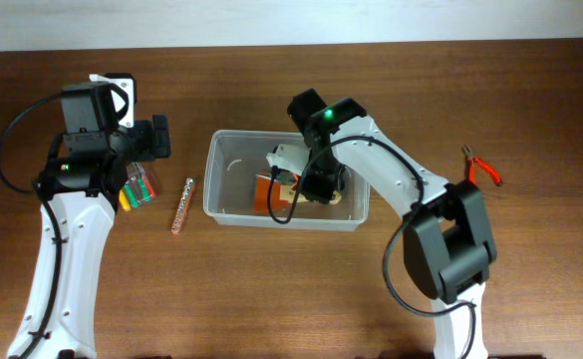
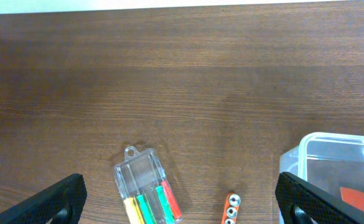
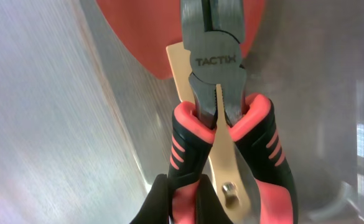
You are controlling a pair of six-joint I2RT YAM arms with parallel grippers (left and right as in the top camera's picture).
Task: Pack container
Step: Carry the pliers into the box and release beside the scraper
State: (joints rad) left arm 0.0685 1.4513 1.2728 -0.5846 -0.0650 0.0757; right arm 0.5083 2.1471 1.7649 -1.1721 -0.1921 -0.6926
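- Right wrist view puts your right pincer (image 3: 182,200) at the bottom centre of the frame. Its fingers are drawn close together around the left handle of the red-and-black pliers (image 3: 216,93), so it looks clamped on them.
- Those pliers point towards the top of the frame, low over the floor of the container (image 3: 57,93). A tan strip (image 3: 222,158) runs between the handles and an orange item (image 3: 138,43) lies under the nose. Holding by one handle keeps the pincer clear of the tub walls, I judge.
- Overhead, the container (image 1: 233,150) sits at the centre of the worktop (image 1: 271,289), with the right arm reaching into it from the right.
- Your left pincer (image 2: 188,202) is spread wide and holds nothing. Its fingertips (image 2: 51,202) show at the two lower corners of the left wrist frame, with the screwdriver case (image 2: 147,186) low between them and the orange bit strip (image 2: 231,208) beside it.
- That wide stance suits a pick of the case, probably your next item for that side.
- A second pair, the red-handled pliers (image 1: 480,168), lies at the upper right of the overhead frame, outside the tub and not yet packed.
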